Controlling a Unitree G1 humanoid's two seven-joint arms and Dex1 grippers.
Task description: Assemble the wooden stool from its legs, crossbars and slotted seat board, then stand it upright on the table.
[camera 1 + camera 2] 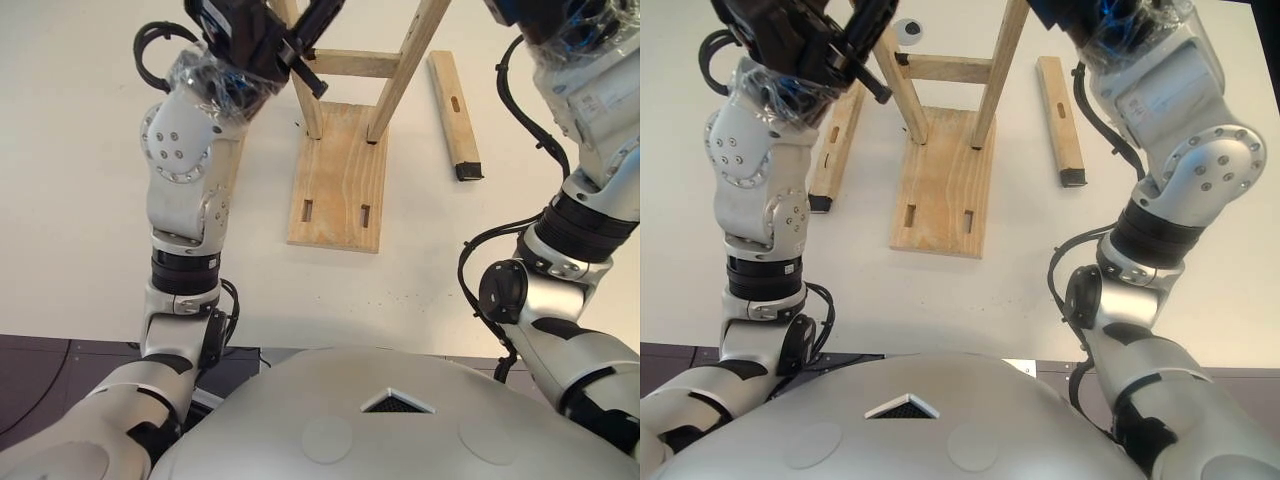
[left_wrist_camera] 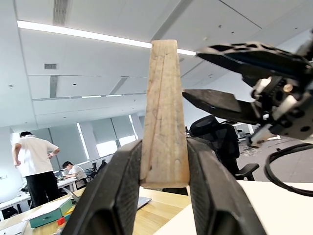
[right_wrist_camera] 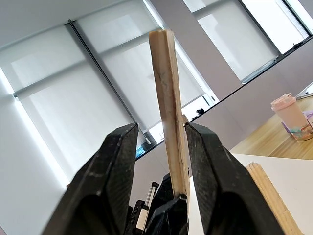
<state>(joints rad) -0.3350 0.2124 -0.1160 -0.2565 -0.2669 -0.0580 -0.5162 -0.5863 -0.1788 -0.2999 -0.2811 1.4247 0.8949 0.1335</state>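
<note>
Pale wooden slotted seat board (image 1: 340,200): my left pincer (image 2: 164,147) clamps a loose crossbar, right pincer (image 3: 161,128) loosely straddles the same crossbar.

Upright legs (image 1: 408,65) run off the top edge; the left arm (image 1: 750,180) hides part of a loose leg (image 1: 830,155)

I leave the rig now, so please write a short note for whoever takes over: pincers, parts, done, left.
Left pincer: shut on a loose crossbar.
Right pincer: around the same crossbar, grip unclear.
Parts: seat board flat on the table; two legs, joined by a crossbar, stand at its far end. A loose leg lies left of the board, another right.
Done: first leg pair set on the board.
Left: fit the loose legs at the two empty near slots, then stand the stool upright.
</note>
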